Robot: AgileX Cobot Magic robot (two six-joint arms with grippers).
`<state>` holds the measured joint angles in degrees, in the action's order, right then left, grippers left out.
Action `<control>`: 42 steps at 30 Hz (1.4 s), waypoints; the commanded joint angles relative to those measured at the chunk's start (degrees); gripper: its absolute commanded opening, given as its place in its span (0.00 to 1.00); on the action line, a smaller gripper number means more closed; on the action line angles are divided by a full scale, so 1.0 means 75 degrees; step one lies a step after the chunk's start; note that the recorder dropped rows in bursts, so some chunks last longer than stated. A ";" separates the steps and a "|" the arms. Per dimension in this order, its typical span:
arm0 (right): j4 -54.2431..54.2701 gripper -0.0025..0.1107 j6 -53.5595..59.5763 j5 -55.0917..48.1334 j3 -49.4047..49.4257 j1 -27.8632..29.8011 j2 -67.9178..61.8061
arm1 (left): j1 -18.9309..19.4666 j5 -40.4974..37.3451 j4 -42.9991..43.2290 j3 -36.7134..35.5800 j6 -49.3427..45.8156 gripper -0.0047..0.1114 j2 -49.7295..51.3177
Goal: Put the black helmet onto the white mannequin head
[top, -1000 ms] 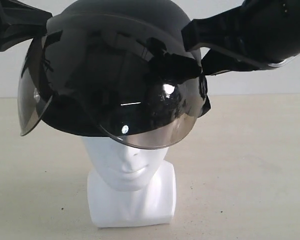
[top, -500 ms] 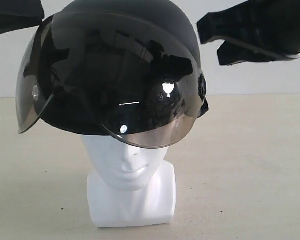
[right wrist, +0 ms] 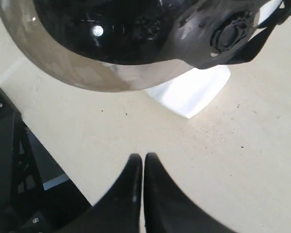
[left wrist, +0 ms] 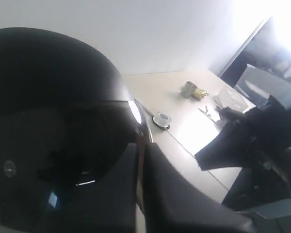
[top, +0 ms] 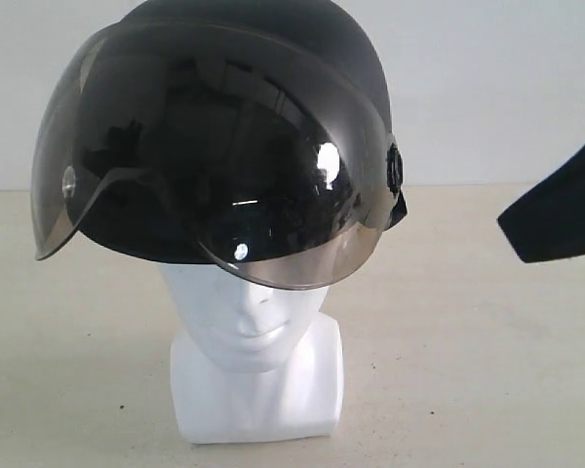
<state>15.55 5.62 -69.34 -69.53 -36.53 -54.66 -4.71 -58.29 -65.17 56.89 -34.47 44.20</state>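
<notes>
Black, matte and open-faced, the helmet with the smoky curved visor (top: 224, 127) already sits on the glossy white mannequin head with its squarish block base (top: 255, 331). The shell covers the crown and brow. The visor hangs in front of the eyes, and the nose, mouth and chin show below its rim. The head stands upright on the pale beige desk (top: 468, 341).

You are at the very end of the task, judging from this. Neither gripper touches the helmet. Your left gripper (left wrist: 140, 148) hangs just beside the shell with its fingers pressed together and nothing between them. Your right gripper (right wrist: 143, 158) hovers low over the desk, apart from the visor and the white base, also closed and empty. In the exterior view only a dark angular piece of the right arm (top: 561, 205) shows, at the right edge.

The helmet looks turned a little to one side of the face, so the seat may be loose. Whether it is fully down on the crown cannot be told. The next move calls for keeping both arms clear of the visor's flared edge, since a brush there could twist or tip the helmet.

Farther back on the desk, the left wrist view shows a small round cup-like item (left wrist: 161, 119) and a greenish mug-like object (left wrist: 188, 89). Both are well apart from the head, and nothing stands in the way.
</notes>
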 commanded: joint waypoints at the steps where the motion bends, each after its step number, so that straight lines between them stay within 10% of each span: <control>1: -0.0488 0.03 0.0093 -0.0083 -0.0141 0.0004 0.0209 | -0.0071 -0.0178 0.0296 0.0015 -0.0041 0.08 -0.0382; 26: 0.5515 0.03 0.2270 0.6916 0.0901 0.0004 -0.0068 | -0.0071 -0.0058 0.0600 0.1132 -0.0117 0.08 0.0836; 42: 0.5473 0.03 0.3531 0.6448 0.0885 0.0004 -0.0877 | -0.0071 -0.1247 0.1013 0.1803 -0.0061 0.08 0.2388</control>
<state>56.97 31.02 -23.65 -62.76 -36.53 -61.84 -4.71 -66.45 -57.80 69.92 -35.14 62.26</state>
